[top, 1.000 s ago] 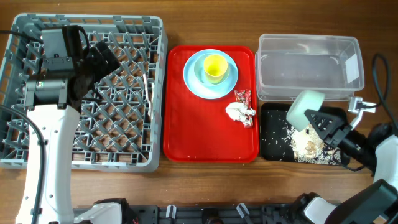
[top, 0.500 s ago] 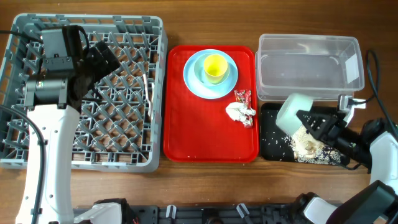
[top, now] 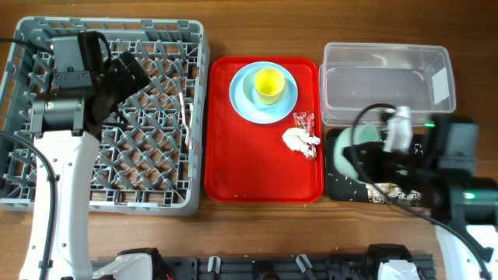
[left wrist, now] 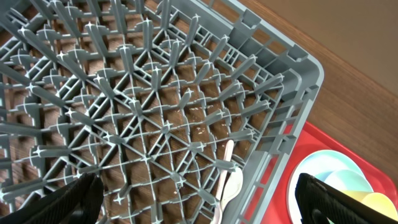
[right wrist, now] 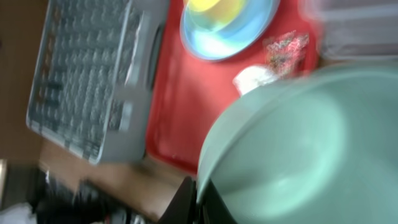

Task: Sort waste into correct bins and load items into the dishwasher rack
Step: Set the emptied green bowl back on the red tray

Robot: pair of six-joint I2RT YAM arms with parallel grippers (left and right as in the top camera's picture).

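My right gripper [top: 372, 155] is shut on the rim of the pale green bowl [top: 348, 148], holding it tilted on edge over the left end of the black tray [top: 336, 180], where rice scraps [top: 385, 187] lie. In the blurred right wrist view the bowl [right wrist: 298, 143] fills the lower right of the frame, its rim pinched in the gripper [right wrist: 202, 199]. The left gripper [top: 134, 76] hangs open and holds nothing over the grey dishwasher rack [top: 194, 47]. Under it, a white spoon [left wrist: 230, 180] lies in the rack [left wrist: 292, 68]. On the red tray [top: 257, 171] are the light blue plate [top: 241, 99] with a bowl and yellow cup [top: 268, 84], a napkin [top: 299, 141] and a red wrapper [top: 304, 120].
The clear tub [top: 387, 82] stands behind the black tray, with nothing in it. Bare wood shows in front of the rack and trays. The right arm's cable loops over the black tray.
The right arm has swung the green bowl leftward, still on its edge over the black tray. The left arm has not moved.
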